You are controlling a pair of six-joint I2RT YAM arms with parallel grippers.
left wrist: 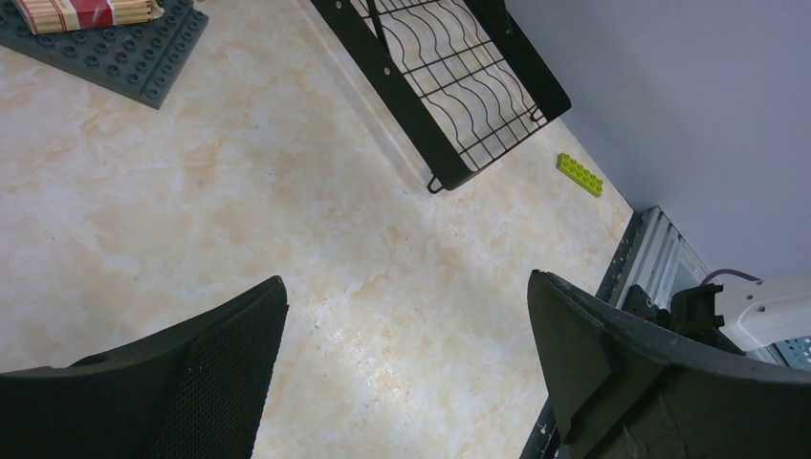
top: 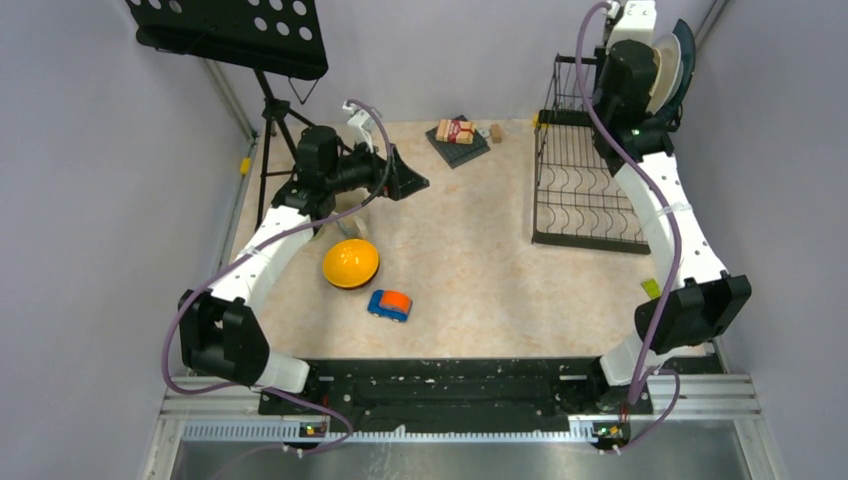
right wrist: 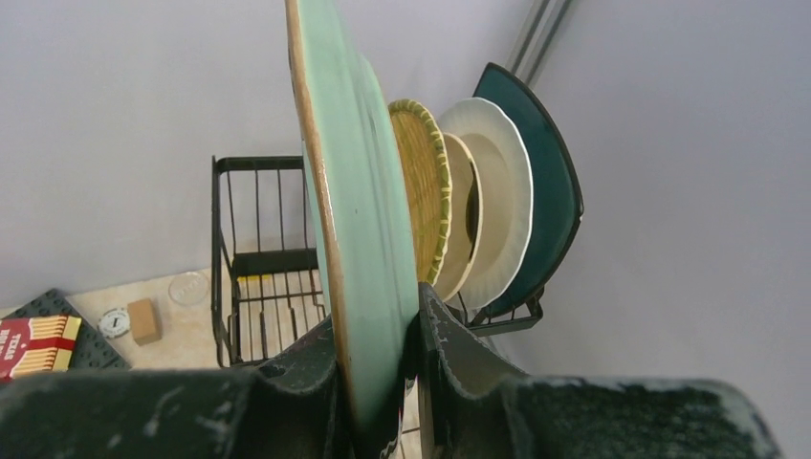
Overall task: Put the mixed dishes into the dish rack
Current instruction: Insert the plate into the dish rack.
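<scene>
A black perforated music stand point(top: 230, 30) on a tripod point(top: 272, 120) stands at the far left, by the corner of the pale marbled table point(top: 470, 260). At the far edge, about the middle, a red and cream striped packet point(top: 455, 131) lies on a dark studded mat point(top: 462, 152). A small tan block point(top: 495, 132) sits just to the right of the mat. A blue toy car point(top: 390, 304) with an orange top rests left of centre, towards the near side. A lime-green studded brick point(left wrist: 580, 175) lies flat by the right wall.

Pale grey-lilac walls point(top: 60, 200); beige marbled tabletop point(top: 480, 250); black perforated music stand point(top: 200, 45) far-left corner.
</scene>
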